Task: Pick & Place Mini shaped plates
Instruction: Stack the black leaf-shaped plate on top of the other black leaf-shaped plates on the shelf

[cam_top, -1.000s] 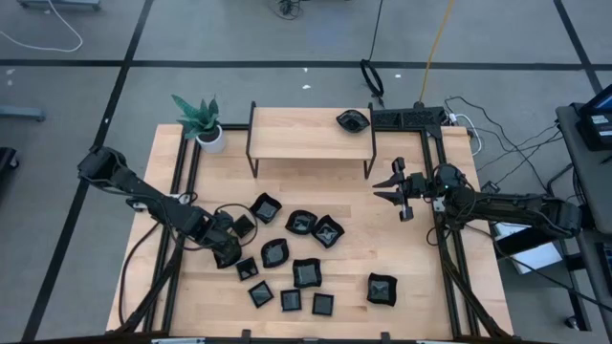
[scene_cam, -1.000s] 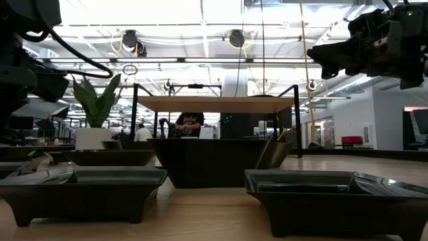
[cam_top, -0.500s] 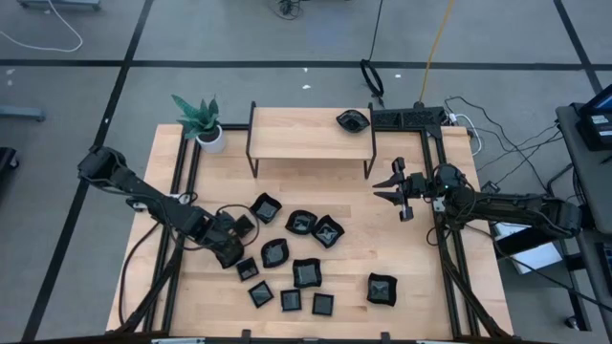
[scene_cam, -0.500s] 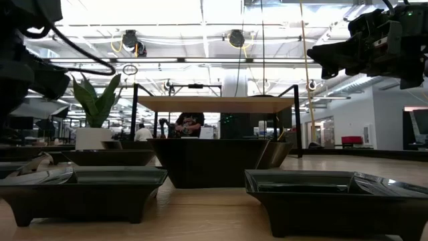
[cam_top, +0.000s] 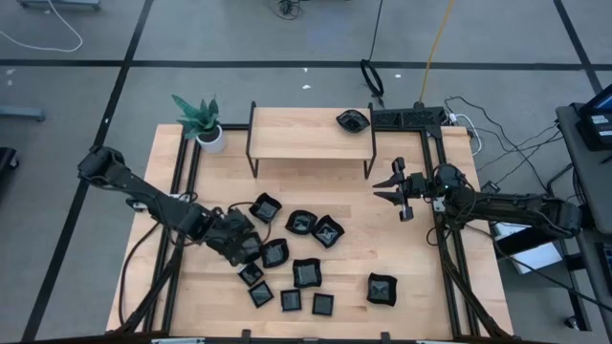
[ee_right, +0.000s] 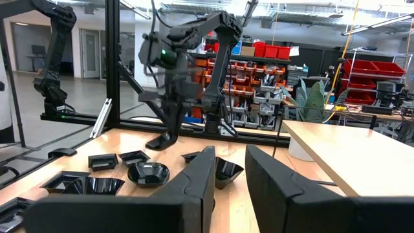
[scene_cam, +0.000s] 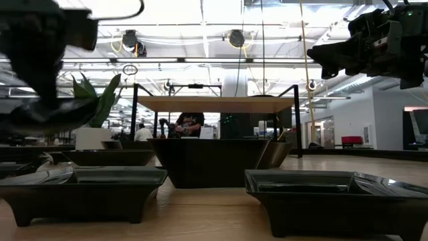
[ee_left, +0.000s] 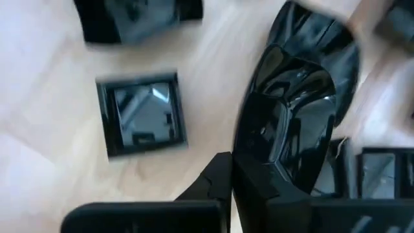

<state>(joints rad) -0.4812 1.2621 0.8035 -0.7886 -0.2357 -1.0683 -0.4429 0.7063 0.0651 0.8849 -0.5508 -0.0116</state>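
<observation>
Left gripper point(cam_top: 247, 244) is clamped on the rim of a glossy black plate point(ee_left: 294, 110), lifted clear of the counter point(cam_top: 421, 268) over the left side of the plate cluster point(cam_top: 301, 258); wrist view shows the held plate tilted, with a square plate point(ee_left: 142, 113) lying flat below it and more plates near the frame edges. In the right wrist view the held plate point(ee_right: 162, 141) hangs from the left arm above the wood. Rest of the plates sit loose on the counter centre: rounded ones like point(cam_top: 300, 224) and point(cam_top: 328, 230), small square ones point(cam_top: 291, 301) and point(cam_top: 323, 304) near the front edge, one point(cam_top: 382, 289) apart toward the right. One more plate point(cam_top: 352, 120) sits on the shelf point(cam_top: 306, 134) at the back. Plant point(cam_top: 201, 119) at the back-left corner. Right gripper point(cam_top: 392, 189) hovers off the counter at the right side, well apart from the plates, fingers a narrow gap apart, holding nothing.
</observation>
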